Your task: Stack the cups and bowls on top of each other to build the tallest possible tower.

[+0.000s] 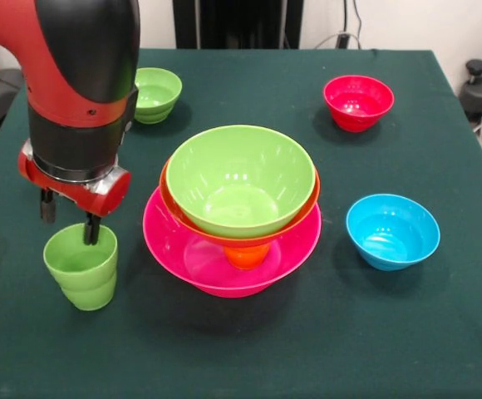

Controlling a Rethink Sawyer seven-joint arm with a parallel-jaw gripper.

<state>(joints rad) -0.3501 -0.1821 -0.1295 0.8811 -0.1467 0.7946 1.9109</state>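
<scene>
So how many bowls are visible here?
6: pink bowl, orange bowl and large green bowl nested centrally; small green bowl rear left; red bowl rear right; blue bowl right.

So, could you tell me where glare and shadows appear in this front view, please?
Front view: white glare spots sit inside the large green bowl, blue bowl and red bowl; soft shadows fall on the green tablecloth around each bowl.

Viewpoint: a raised camera looks down across the green surface [307, 349] toward the arm's side.
Nearness: close, the pink bowl [224, 270] centred.
Shared: only one view.
</scene>
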